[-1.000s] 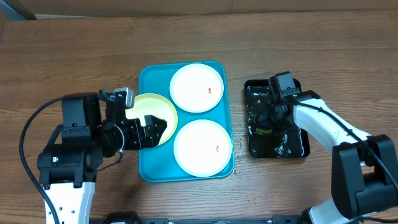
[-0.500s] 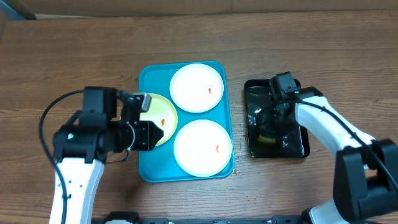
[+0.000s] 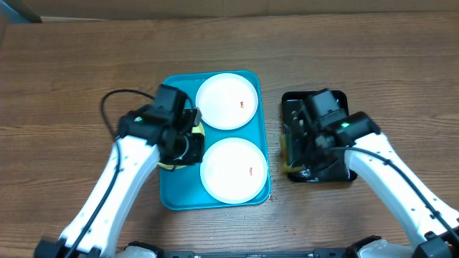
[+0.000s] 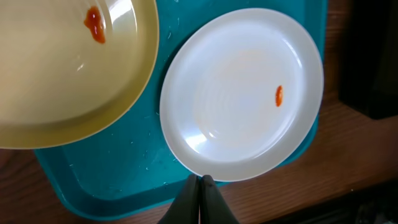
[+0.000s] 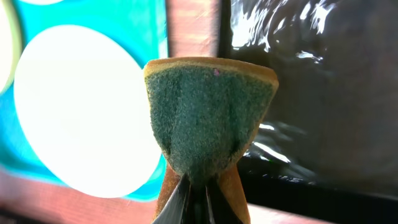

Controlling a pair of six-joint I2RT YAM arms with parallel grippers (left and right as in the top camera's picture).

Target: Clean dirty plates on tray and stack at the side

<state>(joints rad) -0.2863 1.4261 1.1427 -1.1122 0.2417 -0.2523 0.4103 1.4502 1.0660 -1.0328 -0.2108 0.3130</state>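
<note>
Three plates are showing on the turquoise tray (image 3: 176,197), which is lying at the middle of the table (image 3: 72,72).
- One white plate (image 3: 227,100) is sitting in the tray's far right corner and is carrying a small red smear right of its centre.
- The second white plate (image 3: 233,170) is sitting in the near right corner, also with one small red smear.
- The pale yellow-green plate (image 4: 68,68) is lying along the tray's left edge, mostly under the left arm in the overhead view. It is carrying an orange-red smear, and whether it is lying flat or lifted cannot be told.

The left gripper (image 4: 199,186) is hovering over the left half of the tray with its fingers pressed fully together. The tips are showing at the near rim of the second white plate. Nothing is pinched between them.

The right gripper (image 5: 198,186) is hanging over the left edge of the glossy black tray (image 3: 337,172), which is lying just right of the turquoise tray, apart from it. Its jaws are squeezing a sponge (image 5: 208,118), folding it so that the green scouring face is bulging outward.
</note>
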